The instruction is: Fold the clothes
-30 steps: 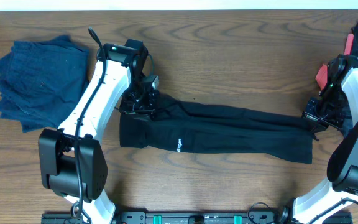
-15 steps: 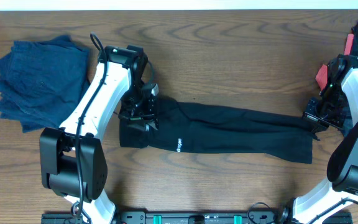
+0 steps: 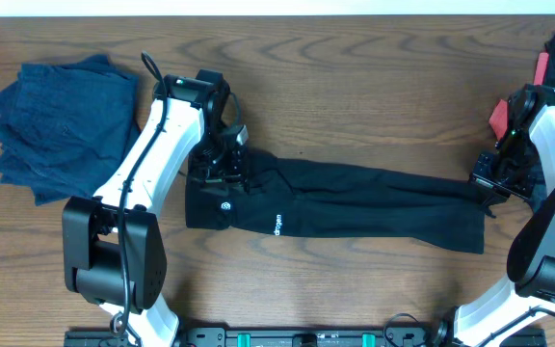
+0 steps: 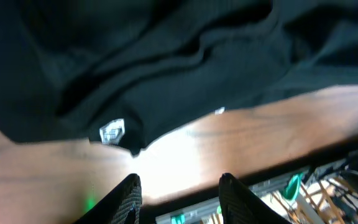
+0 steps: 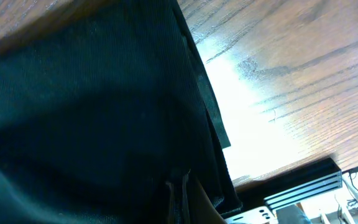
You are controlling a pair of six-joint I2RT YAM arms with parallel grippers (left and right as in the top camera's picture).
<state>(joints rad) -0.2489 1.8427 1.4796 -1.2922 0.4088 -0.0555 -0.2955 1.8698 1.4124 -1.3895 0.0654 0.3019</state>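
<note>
Black pants (image 3: 355, 198) lay stretched flat across the desk (image 3: 355, 77), right gripper (image 3: 483, 185) jaws pinching the leg end, probably to keep it taut, left gripper (image 3: 224, 172) jaws spread empty over the waist end.

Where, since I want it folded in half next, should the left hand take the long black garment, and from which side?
Pinch its left edge, near the white logo, coming down from the left. The black garment lies flat, its right end held by the right hand, so this free end can lift; the open left hand hangs above.
</note>
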